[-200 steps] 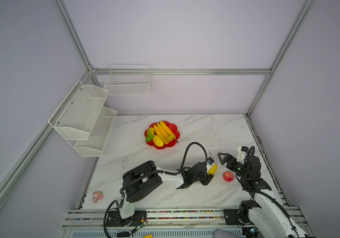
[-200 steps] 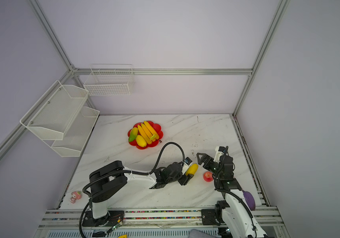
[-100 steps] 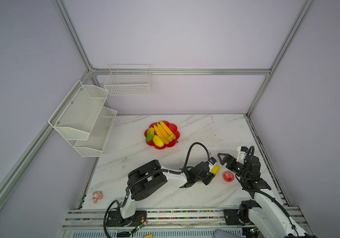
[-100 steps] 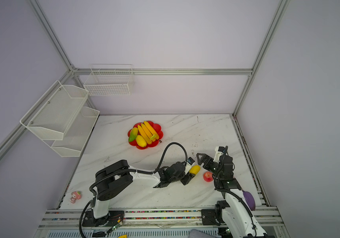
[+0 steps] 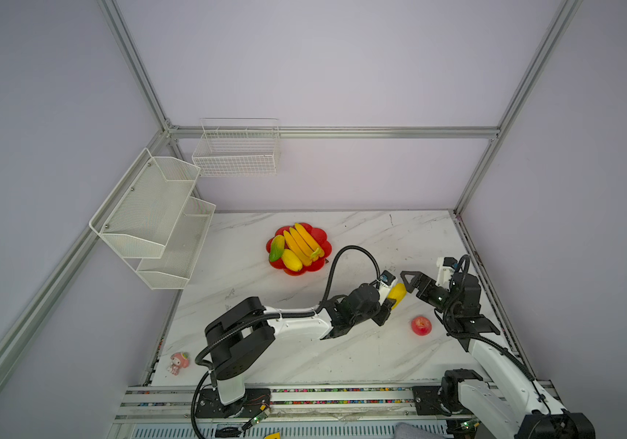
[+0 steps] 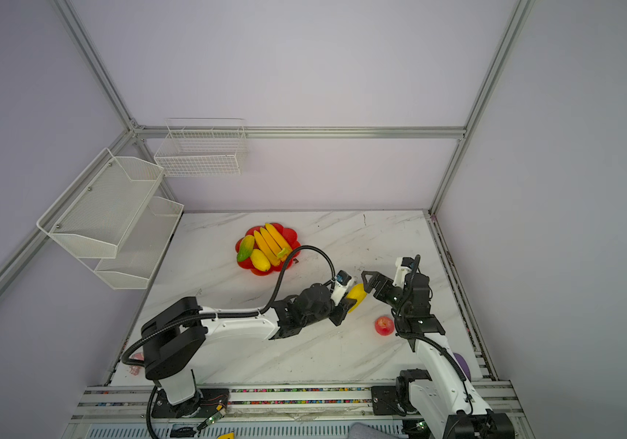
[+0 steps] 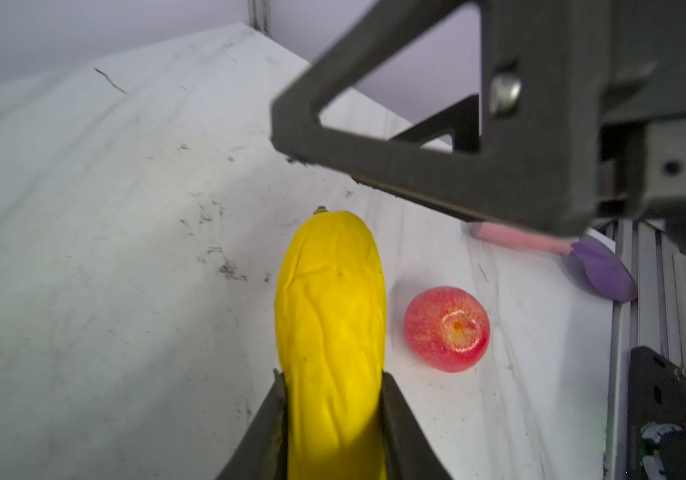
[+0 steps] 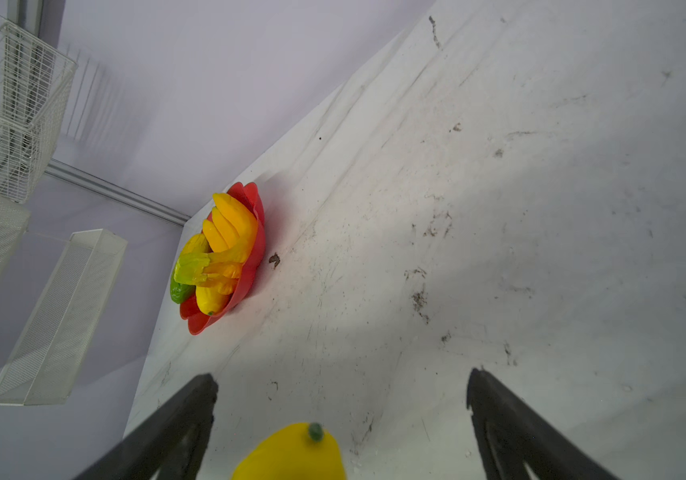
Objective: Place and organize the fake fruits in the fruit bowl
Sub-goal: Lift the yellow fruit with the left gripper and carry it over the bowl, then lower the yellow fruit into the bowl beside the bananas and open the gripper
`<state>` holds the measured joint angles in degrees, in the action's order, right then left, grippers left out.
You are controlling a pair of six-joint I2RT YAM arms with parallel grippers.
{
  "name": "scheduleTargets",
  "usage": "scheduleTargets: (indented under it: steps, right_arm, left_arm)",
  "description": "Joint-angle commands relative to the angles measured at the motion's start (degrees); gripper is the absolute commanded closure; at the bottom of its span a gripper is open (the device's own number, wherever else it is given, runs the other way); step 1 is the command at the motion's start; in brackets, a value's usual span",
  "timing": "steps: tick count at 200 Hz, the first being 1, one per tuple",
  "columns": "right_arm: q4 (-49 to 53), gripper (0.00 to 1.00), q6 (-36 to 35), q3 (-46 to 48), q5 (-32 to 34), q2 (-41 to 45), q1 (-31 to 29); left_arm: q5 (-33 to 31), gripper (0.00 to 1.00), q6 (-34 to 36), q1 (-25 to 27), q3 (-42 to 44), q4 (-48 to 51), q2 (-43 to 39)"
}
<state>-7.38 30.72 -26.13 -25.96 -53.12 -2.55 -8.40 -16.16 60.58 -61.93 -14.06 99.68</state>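
Only at the left wrist, left gripper snug around yellow oval; right gripper spread wide.

White, grey-veined marble counter before me, scuffed with dark marks. Lying directly on it: the red flower-shaped fruit bowl towards the far edge, a little left of centre, with a small dark fleck just beside its rim; a small red apple alone on my right, well apart from the bowl; a pink doll figurine at my near left corner; a purple rounded object at the right edge
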Motion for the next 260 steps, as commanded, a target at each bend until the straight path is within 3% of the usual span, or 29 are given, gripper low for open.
scheduleTargets:
  steps: [1, 38, 64, 90, 116, 160, 260]
  right_arm:
    - [-6.41, 0.03, 0.49, -4.05, -2.05, -3.79, 0.26]
    - [-15.11, 0.03, 2.5, -12.44, -6.21, -16.25, -1.24]
    - [-15.06, 0.03, -7.28, -18.16, -7.55, -24.34, -7.87]
    - [-26.8, 0.03, -10.66, -12.84, -4.47, -24.25, -15.9]
    - [-31.47, 0.03, -10.35, -10.22, -5.58, -23.5, -16.72]
    - [-30.51, 0.03, -11.47, -9.03, -4.15, -21.72, -16.7]
    - [-29.37, 0.03, -12.37, -9.51, -3.14, -21.99, -16.7]
  left_arm:
    - [-6.06, 0.7, -1.52, -4.55, -1.81, 3.95, -4.61]
    - [-9.91, 0.7, -4.78, -13.76, -11.01, 6.9, -3.52]
    - [-15.94, 0.71, -8.67, -18.82, -20.66, 12.11, 1.58]
    - [-18.04, 0.72, -10.56, -22.8, -30.54, 15.79, 8.23]
    - [-17.09, 0.72, -17.43, -26.5, -38.26, 20.11, 14.4]
    - [-20.44, 0.73, -26.4, -27.89, -36.99, 15.41, 18.93]
    - [-24.65, 0.72, -29.62, -28.57, -35.49, 14.72, 22.57]
